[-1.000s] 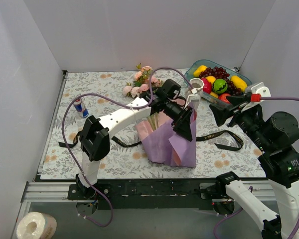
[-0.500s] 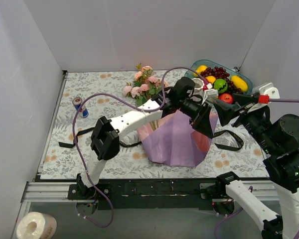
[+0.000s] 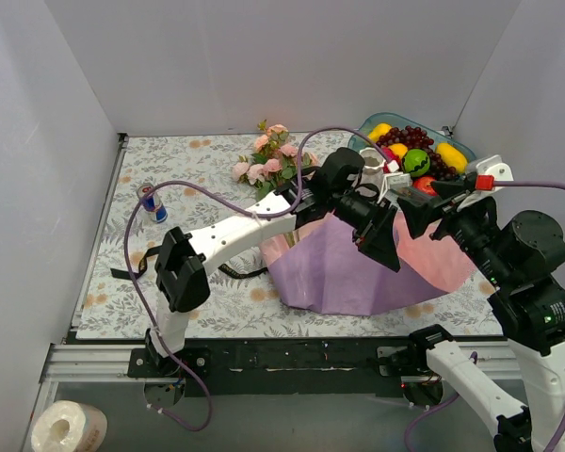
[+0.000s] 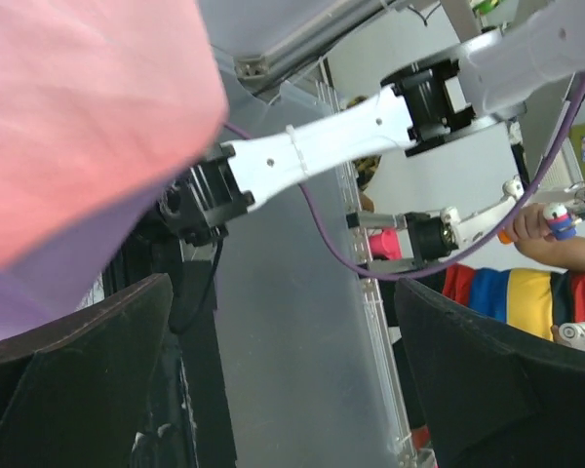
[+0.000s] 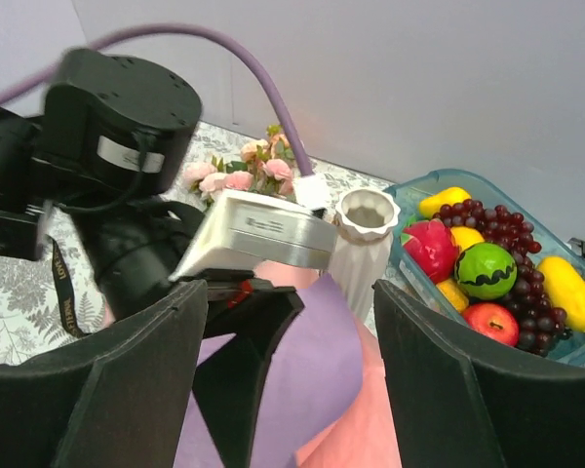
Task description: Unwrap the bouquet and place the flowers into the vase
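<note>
The bouquet's purple and pink paper (image 3: pixel 344 273) lies spread open on the table, its pink side (image 3: pixel 444 264) flopped to the right. The flowers (image 3: pixel 268 158) poke out behind it, blooms toward the back wall. The white ribbed vase (image 5: pixel 364 244) stands upright just left of the fruit bowl, partly hidden in the top view by my left arm. My left gripper (image 3: pixel 384 247) hangs open over the paper's right half, nothing between its fingers (image 4: pixel 68 380). My right gripper (image 3: pixel 428 202) is open too, just right of the left one, and faces the vase and paper (image 5: pixel 322 361).
A teal bowl (image 5: pixel 487 180) of fruit sits at the back right, close to the vase. A red-blue can (image 3: pixel 151 201) stands at the left. The black ribbon (image 3: pixel 228 271) trails on the cloth left of the paper. White walls enclose the table.
My left gripper carried the paper's flap up and to the right, then opened and let it go. The paper now lies spread wide, its pink side covering the ribbon at the right.
</note>
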